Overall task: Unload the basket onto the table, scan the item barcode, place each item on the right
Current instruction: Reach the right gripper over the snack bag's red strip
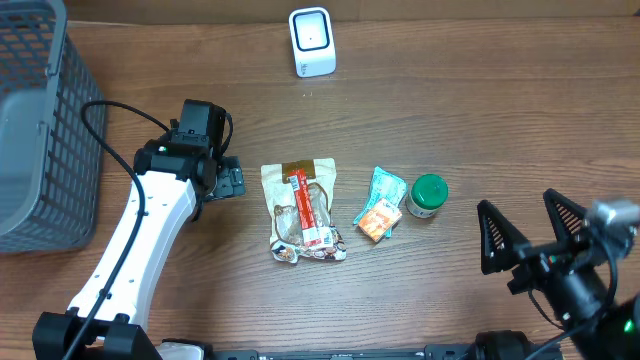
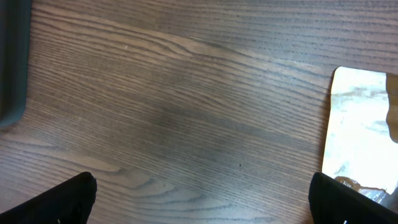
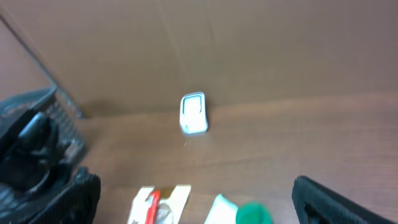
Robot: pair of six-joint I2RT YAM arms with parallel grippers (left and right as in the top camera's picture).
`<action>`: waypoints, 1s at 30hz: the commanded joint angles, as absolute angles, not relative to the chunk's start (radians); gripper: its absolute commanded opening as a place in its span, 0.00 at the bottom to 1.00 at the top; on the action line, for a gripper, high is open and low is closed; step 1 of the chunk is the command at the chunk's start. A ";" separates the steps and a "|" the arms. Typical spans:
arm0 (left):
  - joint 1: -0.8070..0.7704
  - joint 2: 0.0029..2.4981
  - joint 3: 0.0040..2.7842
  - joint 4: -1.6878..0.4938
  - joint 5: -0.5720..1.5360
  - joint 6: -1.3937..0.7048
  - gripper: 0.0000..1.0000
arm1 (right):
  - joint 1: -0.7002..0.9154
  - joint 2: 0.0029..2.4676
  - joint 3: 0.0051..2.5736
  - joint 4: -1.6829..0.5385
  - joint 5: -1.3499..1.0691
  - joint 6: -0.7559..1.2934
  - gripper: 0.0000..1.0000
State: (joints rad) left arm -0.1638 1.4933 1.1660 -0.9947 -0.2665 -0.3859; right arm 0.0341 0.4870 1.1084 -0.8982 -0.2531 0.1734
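Four items lie mid-table: a tan snack pouch (image 1: 303, 210) with a red packet lying on it, a small teal and orange packet (image 1: 380, 205), and a green-lidded jar (image 1: 428, 195). A white barcode scanner (image 1: 311, 42) stands at the far edge. My left gripper (image 1: 228, 180) is open just left of the pouch (image 2: 360, 137), with only bare wood between its fingers (image 2: 71, 199). My right gripper (image 1: 514, 200) is open, raised to the right of the jar and apart from it. Its view shows the scanner (image 3: 193, 113), the pouch (image 3: 161, 202) and the green lid (image 3: 254, 213). A barcode shows on the red packet.
A grey mesh basket (image 1: 40, 130) fills the far left of the table, and its dark edge (image 2: 12, 62) shows in the left wrist view. A brown cardboard wall (image 3: 249, 50) rises behind the scanner. A black cable (image 1: 110, 125) loops near the left arm.
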 commanded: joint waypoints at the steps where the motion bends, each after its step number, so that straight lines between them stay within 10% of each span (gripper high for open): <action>1: -0.166 1.485 1.181 -0.991 -0.276 -0.385 1.00 | 0.033 0.643 1.270 -1.019 -0.334 0.187 1.00; 12: -0.166 1.485 1.181 -0.991 -0.276 -0.385 1.00 | 0.033 0.986 1.439 -1.188 -0.711 0.187 0.99; 16: -0.166 1.485 1.181 -0.991 -0.276 -0.385 1.00 | 0.033 1.060 1.439 -1.205 -0.804 0.187 0.32; 21: -0.166 1.485 1.181 -0.991 -0.276 -0.385 1.00 | 0.113 1.156 1.407 -1.215 -0.774 0.183 0.04; 30: -0.165 1.485 1.181 -0.991 -0.276 -0.385 1.00 | 0.397 1.342 1.297 -1.151 -0.613 0.187 0.15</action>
